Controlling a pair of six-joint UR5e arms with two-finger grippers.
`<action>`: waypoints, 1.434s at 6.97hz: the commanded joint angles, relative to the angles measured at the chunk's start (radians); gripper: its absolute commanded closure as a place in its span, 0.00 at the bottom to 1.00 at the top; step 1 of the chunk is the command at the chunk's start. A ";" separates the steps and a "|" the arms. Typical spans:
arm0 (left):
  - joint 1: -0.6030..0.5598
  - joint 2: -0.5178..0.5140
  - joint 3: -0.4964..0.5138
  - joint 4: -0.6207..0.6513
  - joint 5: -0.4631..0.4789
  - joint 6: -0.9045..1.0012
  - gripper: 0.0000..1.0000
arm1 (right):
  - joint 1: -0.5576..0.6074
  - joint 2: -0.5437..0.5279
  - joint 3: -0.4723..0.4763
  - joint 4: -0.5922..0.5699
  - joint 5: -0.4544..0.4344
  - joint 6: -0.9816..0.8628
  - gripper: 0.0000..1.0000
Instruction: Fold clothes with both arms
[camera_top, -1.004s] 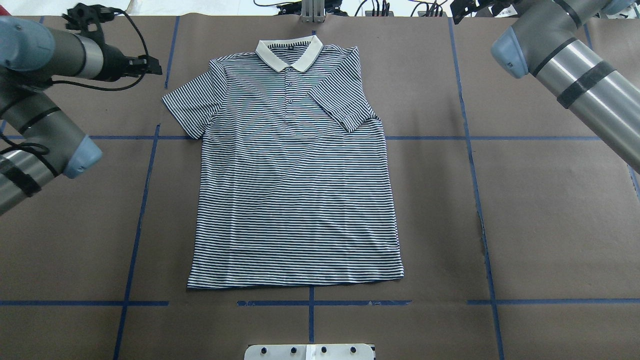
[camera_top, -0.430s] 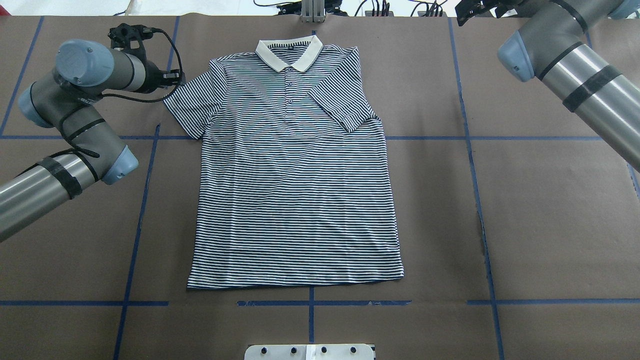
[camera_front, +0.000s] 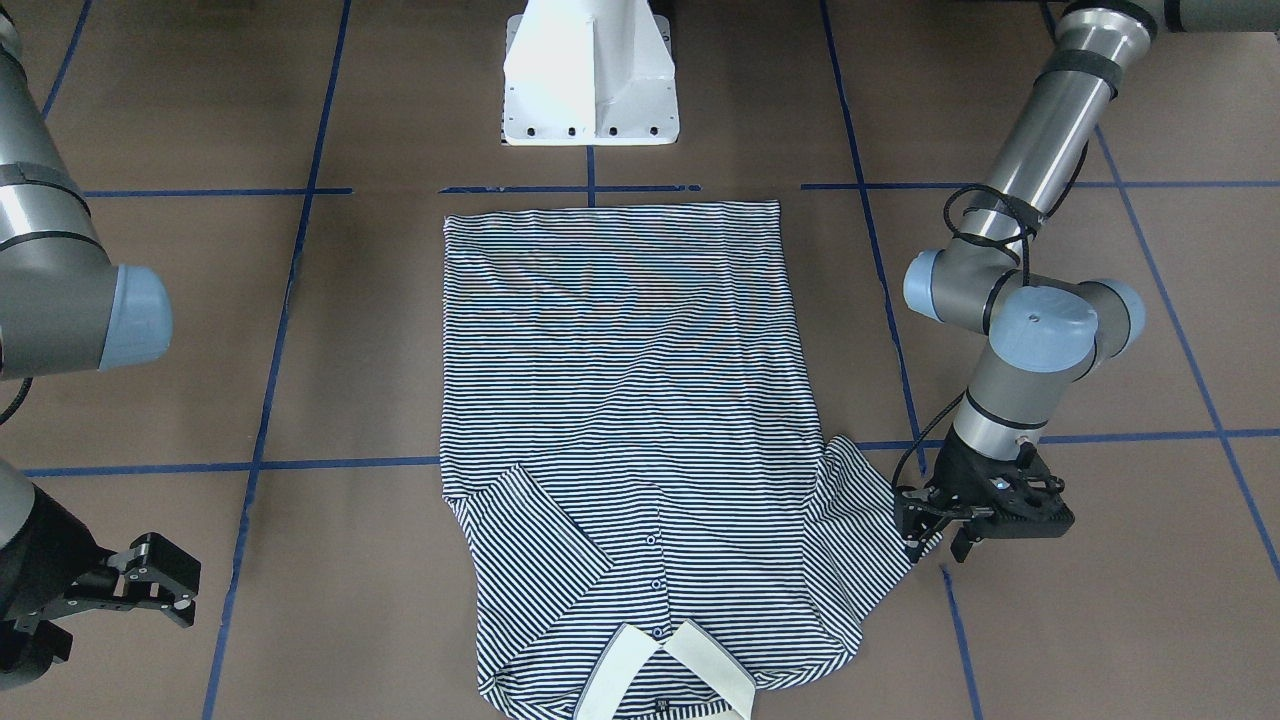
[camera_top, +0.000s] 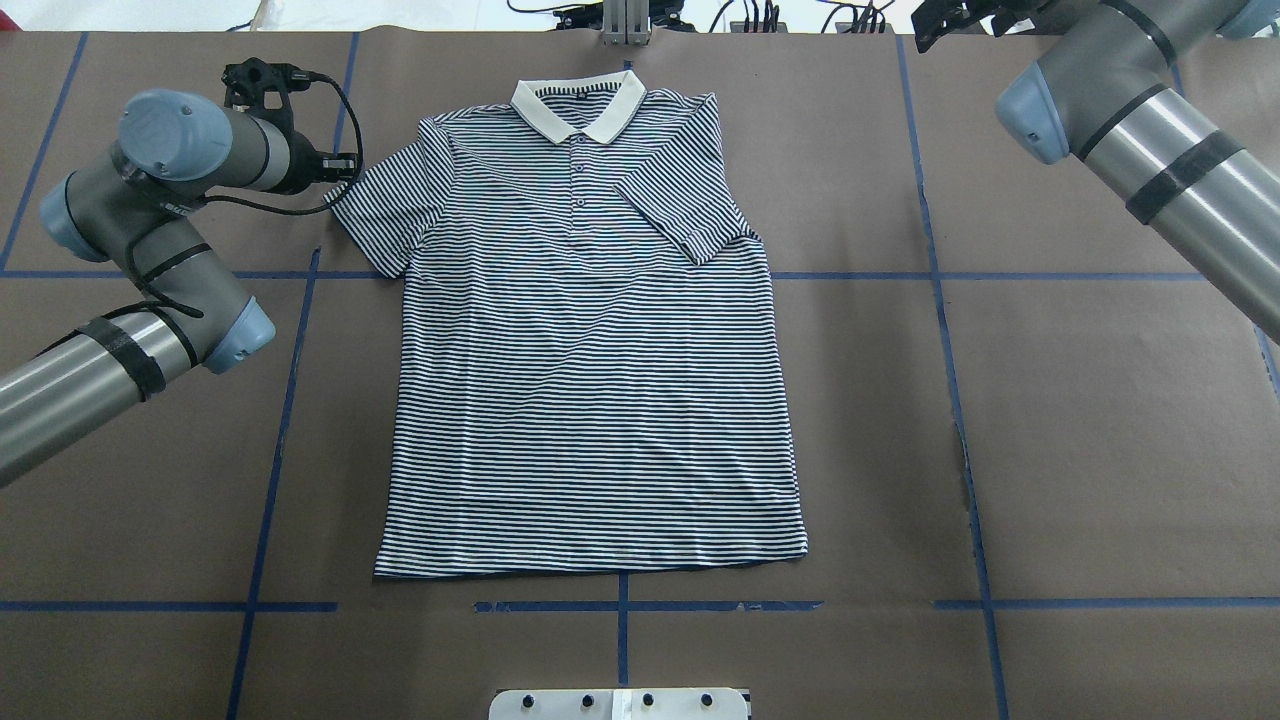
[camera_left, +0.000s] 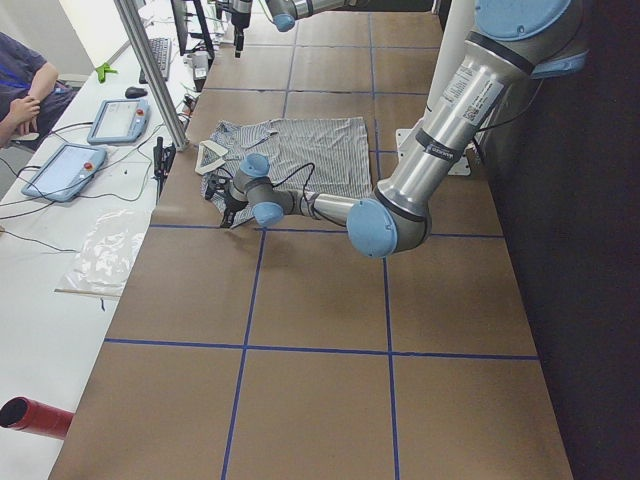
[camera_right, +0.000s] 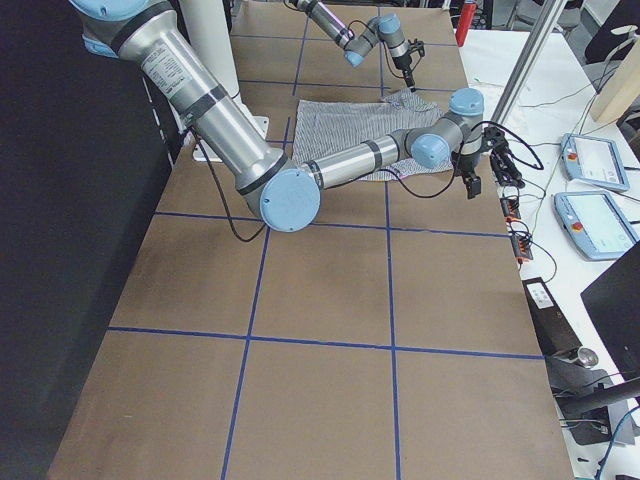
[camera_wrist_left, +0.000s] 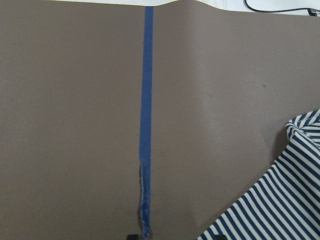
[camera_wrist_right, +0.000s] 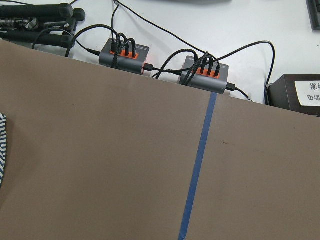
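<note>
**Operator:** What are we reading at the left gripper (camera_front: 936, 548)?

**Technician:** We are seeing its fingers spread and pointing down at the table (camera_top: 1100, 420), gripping nothing. It is hanging at the outer hem of the sleeve (camera_front: 865, 520) on the robot's left side. We cannot tell whether a finger is touching the cloth. The left wrist view is showing the same sleeve (camera_wrist_left: 280, 200) low at the right, near a line of blue tape (camera_wrist_left: 146, 125) on the brown paper.

**Operator:** And the right gripper (camera_front: 190, 598)?

**Technician:** We are seeing it spread as well, holding nothing. It is hanging near the far table edge, well apart from the garment. Its wrist view is showing brown paper, more tape and, beyond the edge, cable hubs (camera_wrist_right: 125, 52) with orange plugs.

**Operator:** Where are we finding the polo shirt (camera_top: 590, 380)?

**Technician:** It is lying flat, buttons up, in the middle of the table. The collar (camera_top: 578, 105) is pointing toward the far edge, and the bottom hem is lying toward the white pedestal base (camera_front: 588, 75). The left-side sleeve is lying spread out. The other sleeve (camera_top: 685, 215) is lying folded in over the chest.

**Operator:** What are we noting farther out?

**Technician:** In the exterior left view, a person (camera_left: 25, 80) is sitting at the white bench, near two teach pendants (camera_left: 65, 170).
</note>
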 joint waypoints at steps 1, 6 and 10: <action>-0.001 0.004 0.001 0.000 -0.003 0.014 0.40 | 0.000 0.000 0.000 0.000 -0.001 -0.001 0.00; 0.002 0.013 -0.007 -0.008 -0.003 0.010 0.41 | 0.000 0.000 0.000 0.002 -0.001 -0.001 0.00; 0.006 0.023 -0.016 -0.022 -0.005 0.002 0.41 | 0.000 -0.009 0.003 0.003 -0.001 -0.003 0.00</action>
